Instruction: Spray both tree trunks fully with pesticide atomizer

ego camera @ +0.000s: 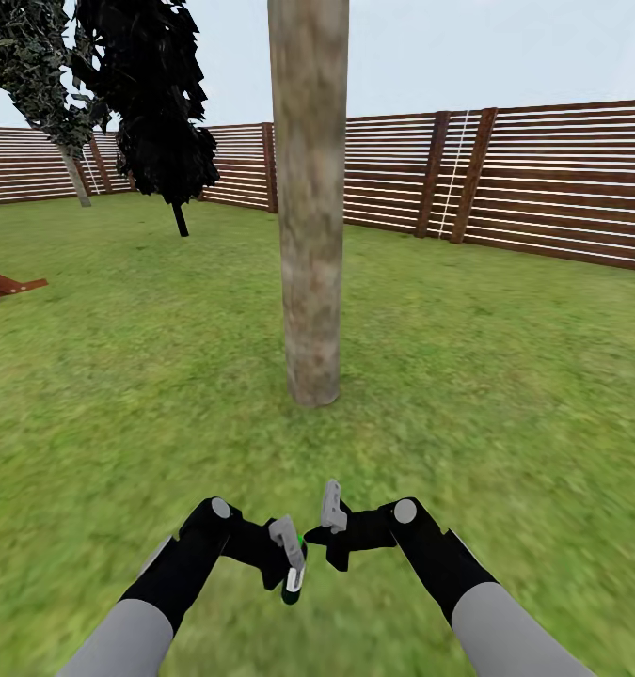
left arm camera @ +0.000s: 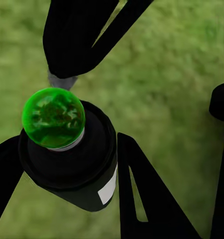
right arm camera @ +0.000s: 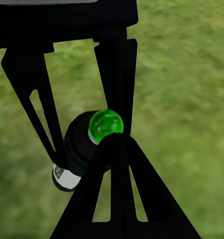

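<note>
Nearest us, our left gripper [ego camera: 293, 562] is clamped on the small dark pesticide atomizer with its green cap [ego camera: 293, 585], raised off the blurry green grass floor [ego camera: 505, 423]; our right gripper [ego camera: 328, 527] hovers just beside it, whether open or closed we cannot tell. Ahead stands the thick mottled grey-beige tree trunk [ego camera: 309, 235], probably facing us for spraying, and beyond it the brown slatted wooden fence [ego camera: 552, 179].

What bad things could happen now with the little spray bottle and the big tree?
1. The left gripper holds the pesticide atomizer low over the grass, with its green top apparently not facing the tree trunk; spray might hit the grass instead.
2. The right gripper sits very close to the bottle and could knock it loose.
3. The trunk rises out of the picture, so high parts may stay unsprayed.
</note>
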Available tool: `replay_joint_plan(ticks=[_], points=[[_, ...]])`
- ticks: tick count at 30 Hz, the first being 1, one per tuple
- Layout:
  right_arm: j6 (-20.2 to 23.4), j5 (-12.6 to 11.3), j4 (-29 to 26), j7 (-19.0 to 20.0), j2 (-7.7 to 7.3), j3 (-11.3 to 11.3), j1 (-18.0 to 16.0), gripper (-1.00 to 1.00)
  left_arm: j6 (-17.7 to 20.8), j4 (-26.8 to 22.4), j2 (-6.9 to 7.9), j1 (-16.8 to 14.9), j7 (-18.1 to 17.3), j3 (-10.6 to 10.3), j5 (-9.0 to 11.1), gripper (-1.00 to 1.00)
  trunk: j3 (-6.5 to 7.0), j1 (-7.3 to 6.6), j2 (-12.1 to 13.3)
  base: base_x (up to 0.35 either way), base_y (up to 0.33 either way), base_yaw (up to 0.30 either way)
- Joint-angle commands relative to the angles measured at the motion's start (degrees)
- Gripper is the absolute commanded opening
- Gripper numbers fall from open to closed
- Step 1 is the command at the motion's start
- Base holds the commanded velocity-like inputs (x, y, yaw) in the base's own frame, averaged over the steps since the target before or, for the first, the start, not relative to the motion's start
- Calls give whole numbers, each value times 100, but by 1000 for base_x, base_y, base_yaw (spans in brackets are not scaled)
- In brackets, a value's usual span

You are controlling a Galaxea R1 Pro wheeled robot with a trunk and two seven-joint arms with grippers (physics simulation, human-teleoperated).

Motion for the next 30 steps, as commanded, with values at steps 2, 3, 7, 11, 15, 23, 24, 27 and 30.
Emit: replay_joint_plan(ticks=[2, 3, 7, 11, 15, 23, 24, 27, 30], points=[[0, -1, 0, 0, 0, 0, 0, -100, 0, 3, 4, -1, -1, -4, -1, -100, 0, 0, 0, 0, 0, 0], [0, 2, 0, 0, 0, 0, 0, -100, 0, 6, 12, -1, -1, -10, -26, -100, 0, 0, 0, 0, 0, 0], [0, 3, 0, -1, 0, 0, 0, -100, 17, 367, 229, -369, 3, -16, -154, -100, 0, 0, 0, 0, 0, 0], [0, 8, 5, 0, -8, 0, 0, -100, 5, 796, 622, -656, 8, -2, -704, -100, 0, 0, 0, 0, 0, 0], [0, 8, 17, 0, -9, 0, 0, -100, 8, 829, 1073, -686, 8, 5, -783, -100, 0, 0, 0, 0, 0, 0], [-13, 6, 75, -15, -51, -13, 7, 100, 81, 795, 1556, -836, 229, 441, -757, -100, 0, 0, 0, 0, 0, 0], [-11, 3, 77, -25, -56, -21, 8, 100, 80, 785, 1542, -818, 372, 763, -750, -100, 0, 0, 0, 0, 0, 0], [-17, -5, 323, -134, -72, -51, 21, 100, 84, 786, 1488, -787, 1049, 1611, -703, -100, 0, 0, 0, 0, 0, 0], [-38, -17, 1188, -1269, -115, -441, 26, 100, 80, 764, 1341, -770, 1800, 1937, -457, -100, 0, 0, 0, 0, 0, 0]])
